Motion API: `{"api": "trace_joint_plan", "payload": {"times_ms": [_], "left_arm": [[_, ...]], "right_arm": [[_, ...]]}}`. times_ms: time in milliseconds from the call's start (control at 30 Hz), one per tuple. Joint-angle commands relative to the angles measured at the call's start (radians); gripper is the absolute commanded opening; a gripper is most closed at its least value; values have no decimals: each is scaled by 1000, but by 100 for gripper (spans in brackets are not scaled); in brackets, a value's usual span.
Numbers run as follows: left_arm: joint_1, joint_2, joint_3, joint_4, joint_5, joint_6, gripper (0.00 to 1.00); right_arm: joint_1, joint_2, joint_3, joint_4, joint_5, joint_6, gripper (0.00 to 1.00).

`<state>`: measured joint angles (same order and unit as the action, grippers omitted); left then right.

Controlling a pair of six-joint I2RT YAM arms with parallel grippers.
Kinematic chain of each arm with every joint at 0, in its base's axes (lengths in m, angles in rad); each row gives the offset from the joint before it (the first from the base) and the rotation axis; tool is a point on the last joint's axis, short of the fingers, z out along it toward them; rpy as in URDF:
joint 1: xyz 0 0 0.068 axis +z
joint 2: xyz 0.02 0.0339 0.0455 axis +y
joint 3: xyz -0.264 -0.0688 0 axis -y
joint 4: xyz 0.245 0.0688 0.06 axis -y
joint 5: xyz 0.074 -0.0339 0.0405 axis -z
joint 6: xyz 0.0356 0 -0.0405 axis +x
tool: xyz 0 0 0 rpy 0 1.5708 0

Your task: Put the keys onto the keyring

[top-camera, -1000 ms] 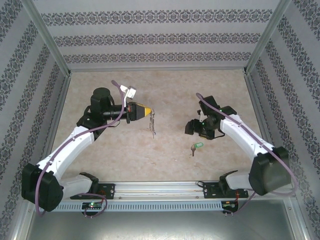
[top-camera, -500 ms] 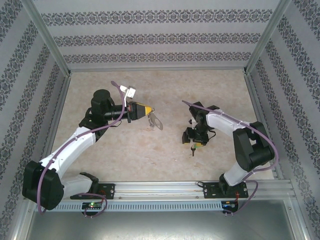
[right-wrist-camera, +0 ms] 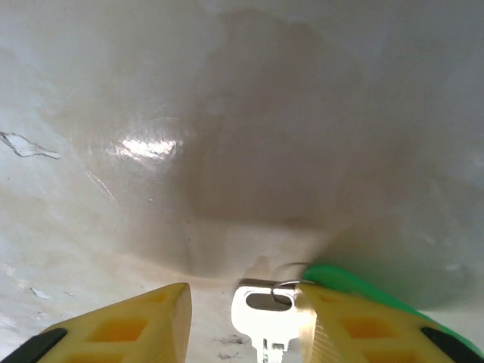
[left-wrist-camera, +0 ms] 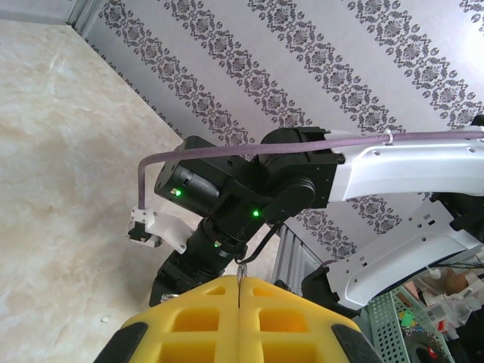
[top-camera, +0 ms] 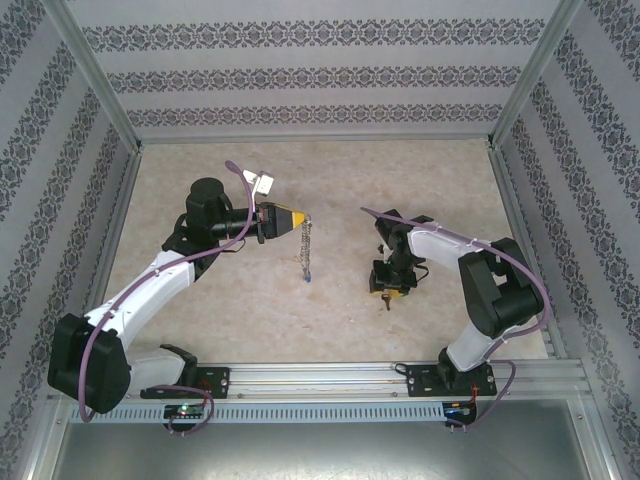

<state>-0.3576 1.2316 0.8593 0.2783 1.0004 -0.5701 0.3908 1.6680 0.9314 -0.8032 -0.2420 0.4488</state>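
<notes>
The left gripper (top-camera: 298, 218) is clamping the keyring (top-camera: 306, 250) tightly, and the keyring is hanging down from it. The right gripper (right-wrist-camera: 243, 302) is standing partly open around the green-tagged key (right-wrist-camera: 261, 318), which is lying on the worktop (top-camera: 330, 170).

Table (top-camera: 330, 170): beige, marbled, glossy. Walls (top-camera: 320, 70): white with grey damask bands in stripes. Left arm (top-camera: 150, 290) and right arm (top-camera: 445, 245): white shells, black joints. Cable (left-wrist-camera: 423, 137): purple. Left gripper (top-camera: 297, 217) and right gripper (right-wrist-camera: 242, 296): yellow fingers, black behind. Keyring (top-camera: 306, 245): grey metal, with a blue tag (top-camera: 306, 277) at its low end. Key (right-wrist-camera: 261, 321): silver, with a bright green tag (right-wrist-camera: 363, 291).
</notes>
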Motion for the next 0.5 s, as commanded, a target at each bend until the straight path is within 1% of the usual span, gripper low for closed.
{"api": "trace_joint_plan", "payload": {"times_ms": [0,233,400,467], "left_arm": [[7,-4,12,79,10,-12,0],[6,-5,5,74,10,-5,0],[10,5,6,78,19,-1,0],[14,10,9,81,23,-3,0]], "right_arm": [[12,45,-8,19,41,14,37],[19,40,13,2,70,17,26],[43,49,59,-1,88,3,20],[58,64,83,-1,89,2,16]]}}
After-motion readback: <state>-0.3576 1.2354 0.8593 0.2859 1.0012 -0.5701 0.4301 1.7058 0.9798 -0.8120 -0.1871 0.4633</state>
